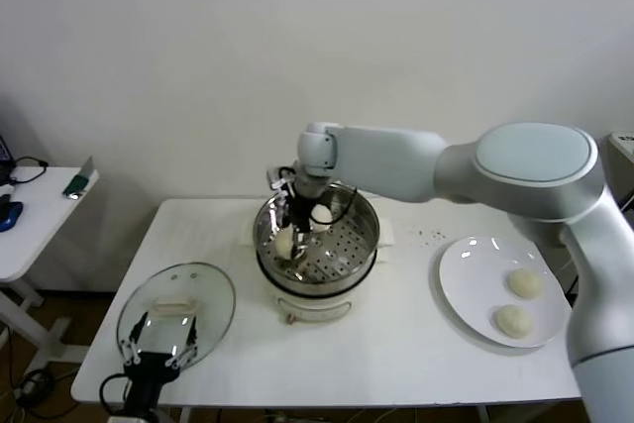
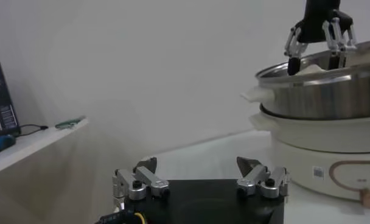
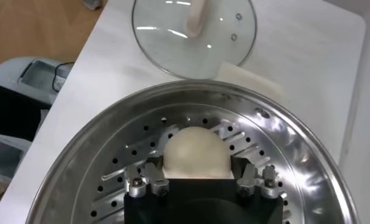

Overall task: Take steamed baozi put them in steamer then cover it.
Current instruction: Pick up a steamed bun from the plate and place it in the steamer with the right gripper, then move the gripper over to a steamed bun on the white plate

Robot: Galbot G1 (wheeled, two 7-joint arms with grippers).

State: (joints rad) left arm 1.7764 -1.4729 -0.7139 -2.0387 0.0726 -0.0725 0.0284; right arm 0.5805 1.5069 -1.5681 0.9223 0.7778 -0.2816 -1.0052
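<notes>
At the near edge of the white table (image 1: 396, 344), about seven o'clock from the middle, my left gripper (image 1: 157, 356) waits with its fingers spread wide and nothing between them. It sits at the near rim of the cover (image 1: 176, 309), the clear glass lid that lies flat on the table with its white handle up.

Over at four o'clock, well apart from my left side, the white plate (image 1: 466, 274) carries two steamed baozi: one at the near rim (image 1: 512, 321), the other just behind it (image 1: 525, 283). They lie close together but do not touch.

In the middle of the table stands the steamer (image 1: 317, 289), its shiny steel pot on the cream-white base. My right arm reaches in from the three o'clock side and bends down over the pot. My right gripper (image 3: 202, 182) is down inside the pot, just over the perforated tray. A third bun (image 3: 197, 152) sits on that tray between my fingers (image 3: 139, 182). They stand close on either side of it; from my wrist camera I cannot tell whether they press it or have just let it go. In the head view I see pale dough in the pot at two spots by the gripper, one on the nine o'clock side (image 1: 285, 242) and one farther back (image 1: 322, 215).

Off the table at nine o'clock stands a smaller white side table (image 1: 40, 215) with a dark device on it.
</notes>
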